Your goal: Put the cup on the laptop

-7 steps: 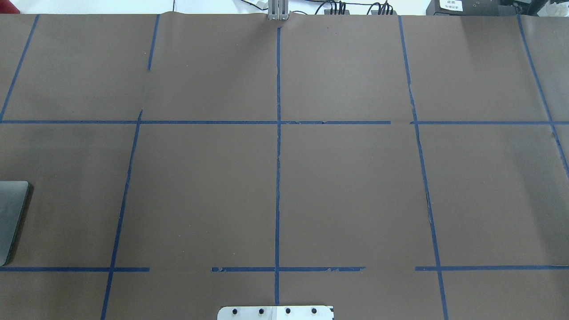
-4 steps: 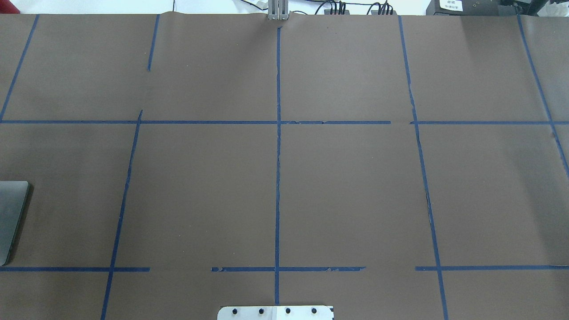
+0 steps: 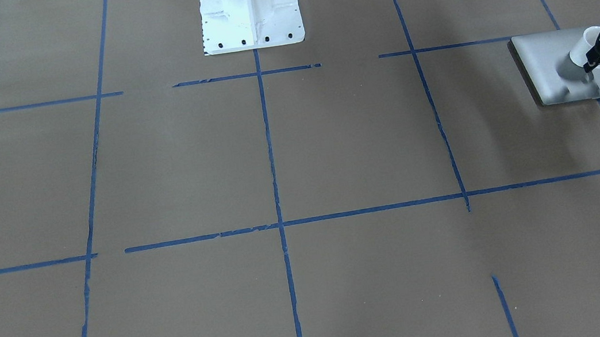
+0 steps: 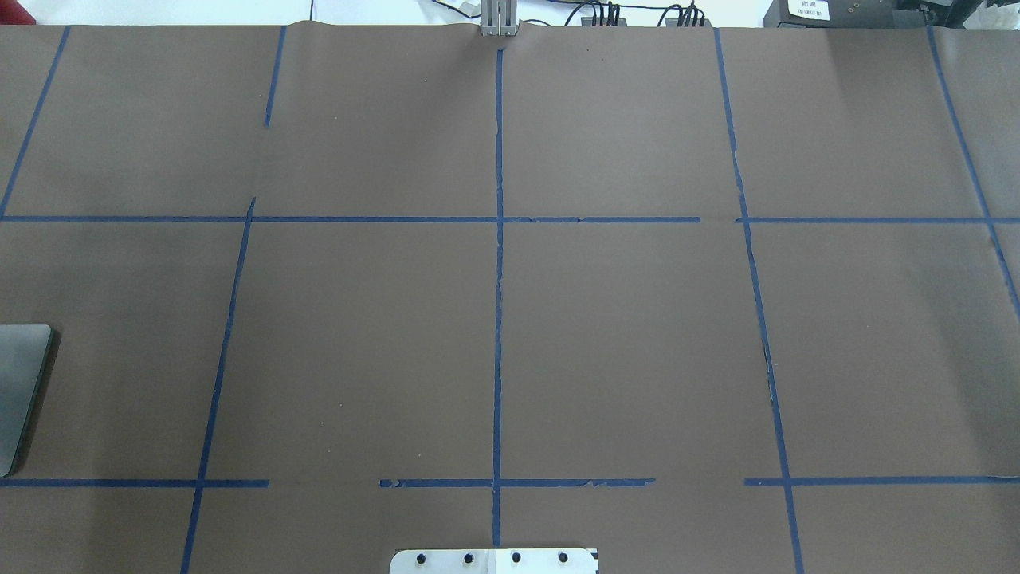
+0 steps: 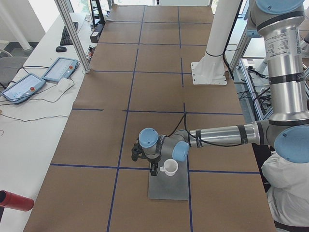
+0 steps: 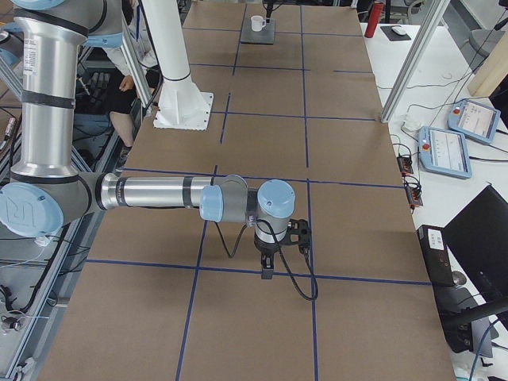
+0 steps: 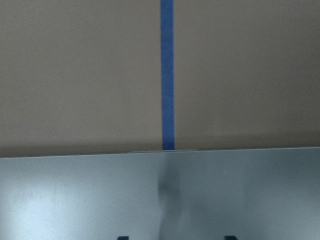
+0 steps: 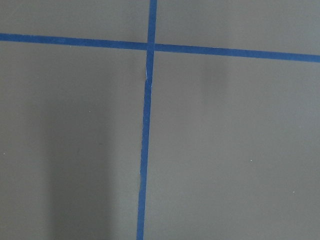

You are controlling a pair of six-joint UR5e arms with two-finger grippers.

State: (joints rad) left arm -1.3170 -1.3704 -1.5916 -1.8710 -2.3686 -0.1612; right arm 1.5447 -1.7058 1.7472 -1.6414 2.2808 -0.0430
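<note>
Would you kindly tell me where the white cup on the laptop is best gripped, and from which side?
I would take the cup by its rim wall, coming straight down from above, one finger inside and one outside. It seems to stand upright on the laptop with its mouth open upward, and its tapered side may slip. The left claw is beside it.

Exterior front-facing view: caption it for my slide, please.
Left gripper has released the white cup, upright, on the silver laptop.
</note>
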